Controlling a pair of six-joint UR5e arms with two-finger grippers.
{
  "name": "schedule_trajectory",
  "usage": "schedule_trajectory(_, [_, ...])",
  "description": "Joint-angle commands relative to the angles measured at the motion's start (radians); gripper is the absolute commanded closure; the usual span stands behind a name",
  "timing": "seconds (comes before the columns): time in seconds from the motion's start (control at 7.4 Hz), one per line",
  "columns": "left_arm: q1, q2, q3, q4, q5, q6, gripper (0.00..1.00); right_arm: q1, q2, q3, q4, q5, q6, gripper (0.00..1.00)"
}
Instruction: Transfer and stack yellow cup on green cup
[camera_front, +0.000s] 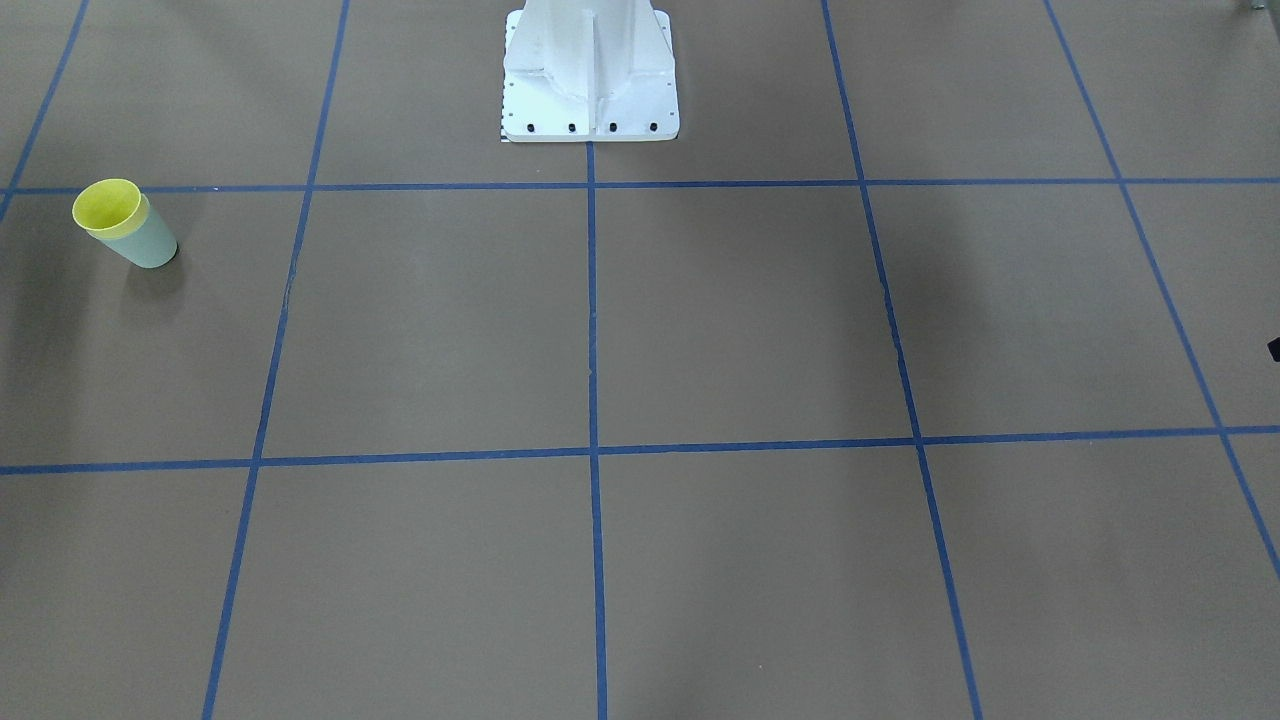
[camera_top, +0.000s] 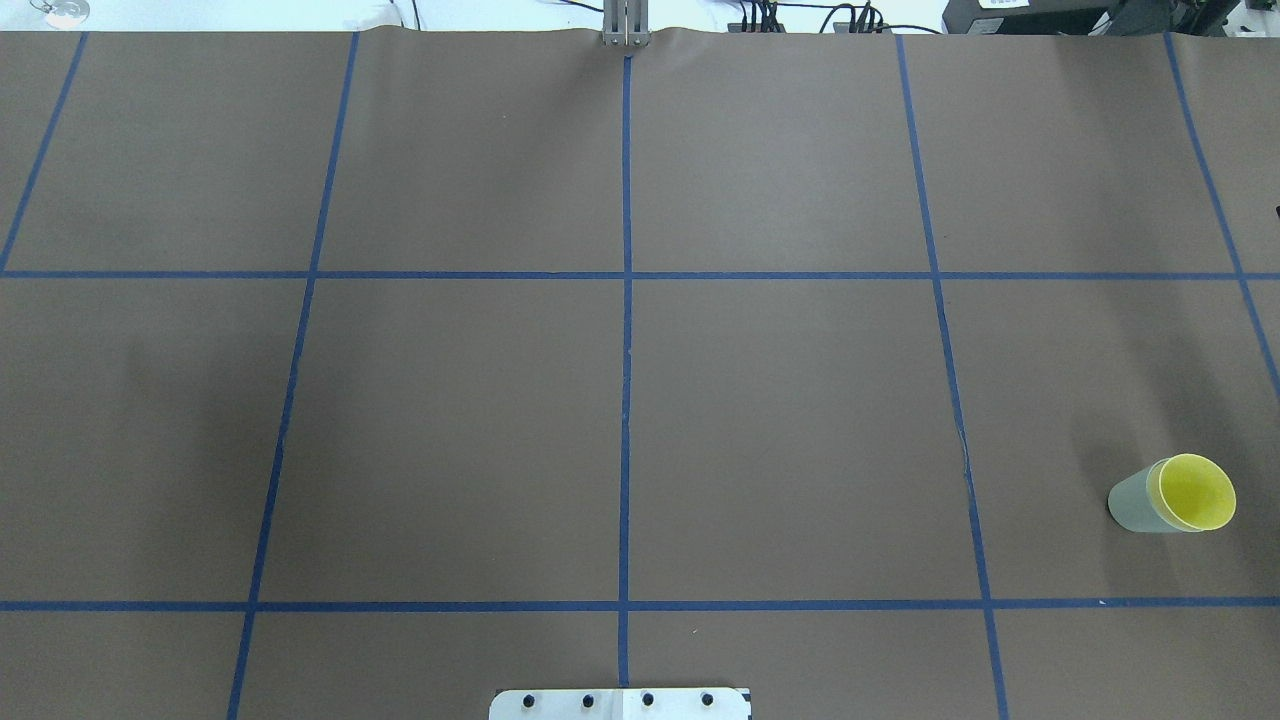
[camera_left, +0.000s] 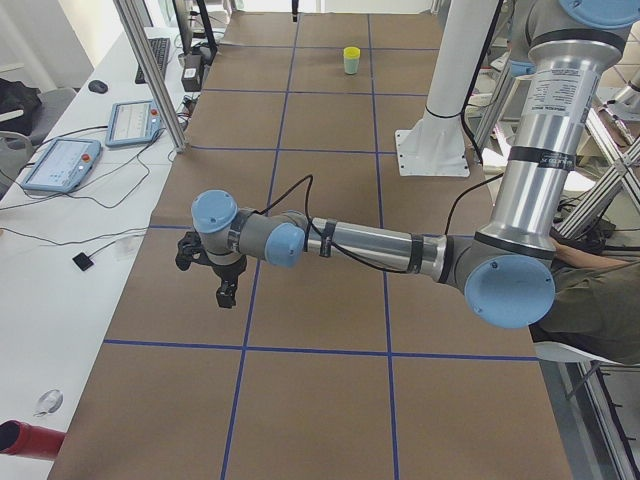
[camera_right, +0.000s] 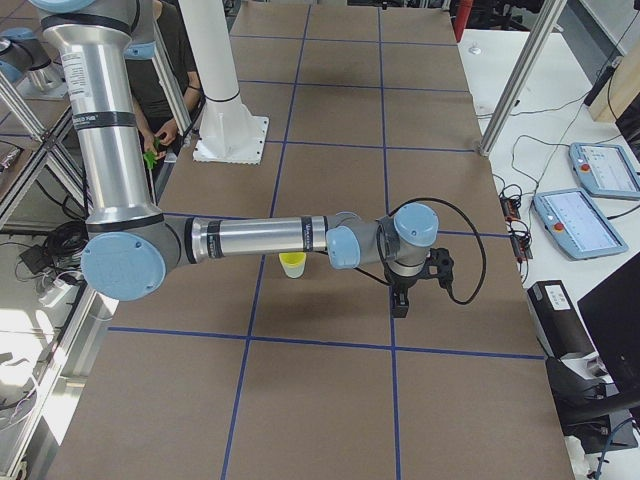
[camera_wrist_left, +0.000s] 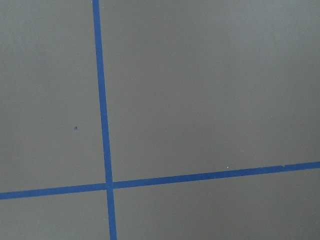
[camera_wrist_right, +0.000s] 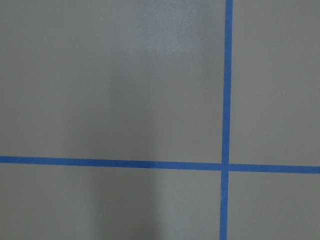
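The yellow cup (camera_front: 108, 205) sits nested inside the green cup (camera_front: 152, 246), upright on the brown table on the robot's right side. The pair also shows in the overhead view, yellow cup (camera_top: 1196, 492) in green cup (camera_top: 1130, 506). In the exterior left view the yellow cup (camera_left: 351, 53) stands far down the table. The left gripper (camera_left: 224, 297) hangs over the table, well away from the cups. The right gripper (camera_right: 399, 304) hangs past the yellow cup (camera_right: 292, 263). Both grippers show only in the side views, and both are open.
The white robot pedestal (camera_front: 590, 90) stands at the table's middle edge. Blue tape lines grid the brown surface. Teach pendants (camera_left: 62, 162) and cables lie on the white side bench. Aluminium frame posts (camera_right: 520, 75) stand by the table. A person (camera_right: 160, 60) sits behind the robot.
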Motion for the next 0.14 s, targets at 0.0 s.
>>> schedule_trajectory(0.0, [0.0, 0.0, 0.002, 0.0, 0.004, 0.0, 0.0, 0.001, 0.0, 0.001, 0.0, 0.001, -0.001, 0.0])
